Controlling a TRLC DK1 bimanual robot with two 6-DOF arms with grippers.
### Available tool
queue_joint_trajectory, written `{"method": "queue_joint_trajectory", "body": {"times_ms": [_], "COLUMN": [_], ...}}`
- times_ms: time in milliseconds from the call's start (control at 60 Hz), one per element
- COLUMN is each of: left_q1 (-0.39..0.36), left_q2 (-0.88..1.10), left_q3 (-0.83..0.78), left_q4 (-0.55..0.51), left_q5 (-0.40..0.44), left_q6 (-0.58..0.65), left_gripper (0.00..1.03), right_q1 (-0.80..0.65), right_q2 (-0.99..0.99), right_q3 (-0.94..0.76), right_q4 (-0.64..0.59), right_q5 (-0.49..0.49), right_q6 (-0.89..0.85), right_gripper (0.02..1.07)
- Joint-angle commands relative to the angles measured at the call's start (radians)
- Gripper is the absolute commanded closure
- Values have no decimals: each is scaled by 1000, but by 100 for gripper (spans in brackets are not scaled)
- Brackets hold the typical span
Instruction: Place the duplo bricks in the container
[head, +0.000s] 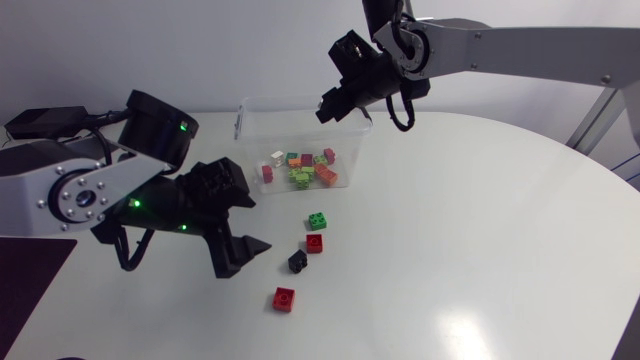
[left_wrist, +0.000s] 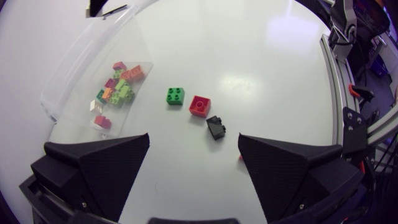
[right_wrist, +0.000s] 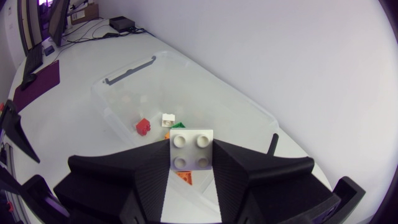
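Observation:
A clear plastic container (head: 252, 112) stands at the back of the table with several coloured bricks (head: 300, 170) in it. My right gripper (head: 330, 103) hangs over its far right rim, shut on a white duplo brick (right_wrist: 191, 150), studs up; the container (right_wrist: 124, 93) lies below. On the table in front sit a green brick (head: 317, 221), a red brick (head: 314, 243), a black brick (head: 297, 261) and another red brick (head: 284, 298). My left gripper (head: 244, 222) is open and holds nothing, just left of them. Ahead of the left gripper (left_wrist: 193, 177) lie the green brick (left_wrist: 175, 96), red brick (left_wrist: 199, 106) and black brick (left_wrist: 216, 127).
White round table (head: 480, 260); a dark mat (head: 30, 290) lies at its left edge under my left arm. The container's grey handle (right_wrist: 129, 71) shows along its far side.

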Motion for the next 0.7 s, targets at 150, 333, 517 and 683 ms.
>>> {"method": "queue_joint_trajectory", "body": {"times_ms": [150, 333, 517, 683], "left_q1": [-80, -108, -122, -149], "left_q2": [-32, -8, 74, 127], "left_q3": [-73, -91, -97, -96], "left_q4": [-33, -49, -40, -36], "left_q5": [6, 6, 6, 6], "left_q6": [88, 142, 235, 294], "left_gripper": [4, 4, 5, 5], "right_q1": [1, 19, 13, -7], "right_q2": [93, 156, 87, -107], "right_q3": [106, 148, 72, -124], "right_q4": [34, 78, 120, 167], "right_q5": [-5, 21, 27, 7], "right_q6": [26, 21, 18, 1], "right_gripper": [78, 49, 6, 6]}}
